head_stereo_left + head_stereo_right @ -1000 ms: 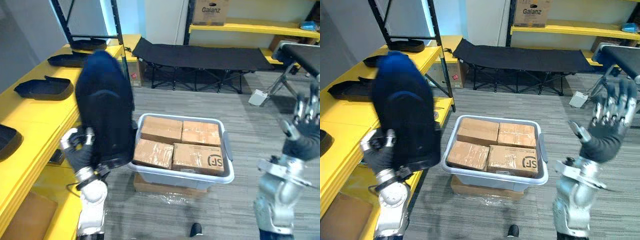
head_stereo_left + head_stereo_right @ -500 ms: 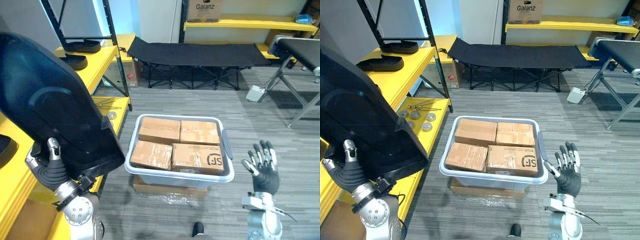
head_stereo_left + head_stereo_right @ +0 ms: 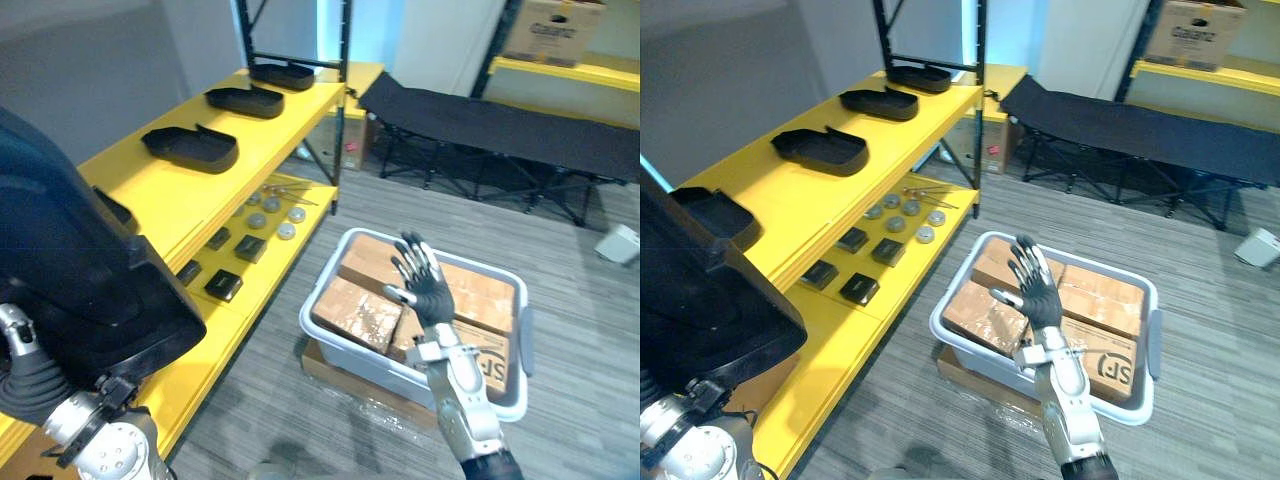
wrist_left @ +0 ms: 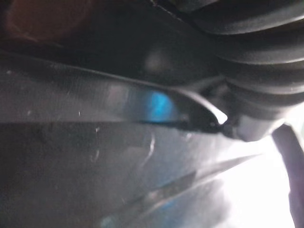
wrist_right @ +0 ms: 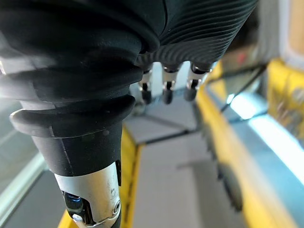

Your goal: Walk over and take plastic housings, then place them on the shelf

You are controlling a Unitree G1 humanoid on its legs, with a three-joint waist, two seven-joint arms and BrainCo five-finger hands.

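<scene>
The left hand [image 3: 28, 385], low at the left, is closed on the bottom edge of a big black plastic housing [image 3: 80, 280], a silver finger against its face, holding it upright at the near end of the yellow shelf [image 3: 150, 200]. The left wrist view has that dark shell pressed close to the hand. The right hand [image 3: 425, 285] hangs with fingers spread above the grey bin [image 3: 525, 340] of cardboard boxes [image 3: 355, 310]. Three housings [image 3: 190, 148] lie along the shelf's top. The right eye view uncovers a fourth housing [image 3: 708, 212] just behind the held one.

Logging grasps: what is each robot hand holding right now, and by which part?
Left robot hand grips the plastic housing at its lower edge; right robot hand is open, empty.
</scene>
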